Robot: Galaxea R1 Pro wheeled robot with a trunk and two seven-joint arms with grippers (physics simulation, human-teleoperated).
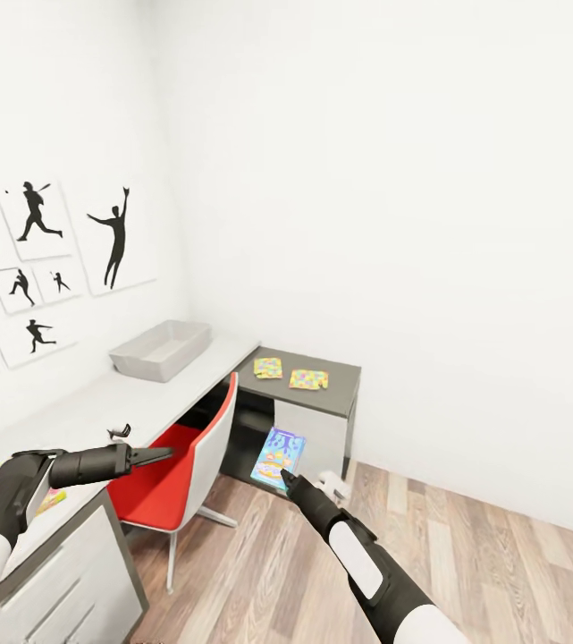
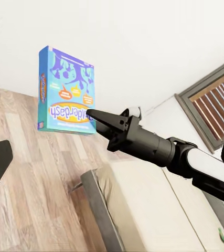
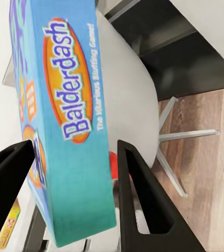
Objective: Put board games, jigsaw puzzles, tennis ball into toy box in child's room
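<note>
My right gripper (image 1: 284, 476) is clamped on a blue board game (image 1: 279, 457), the Balderdash box. In my right wrist view the box (image 3: 64, 126) sits between my two dark fingers (image 3: 138, 199), standing on edge with its lettered side turned toward the camera. In my left wrist view the same box (image 2: 66, 92) hangs upright at the tip of the right gripper (image 2: 93, 115), above the wood-plank floor (image 2: 28, 178).

My left gripper (image 1: 163, 454) reaches out over the near end of the white table (image 1: 80, 402). Its fingers are spread wide apart with nothing between them. The small dark shape just beyond is part of the gripper, its other finger.

Between my arms stands a red-and-white chair (image 1: 188, 465), pushed against the table edge. Behind the held box is a low grey cabinet (image 1: 322, 420). On its dark top lie the two jigsaw puzzles, one (image 1: 268, 368) nearer the table and the other (image 1: 308, 379) just beside it, apart from each other and flat.

Farther along the table, near the corner, sits the grey toy box (image 1: 161, 350). On the wall to the left hang black sports silhouette pictures (image 1: 54, 259).
</note>
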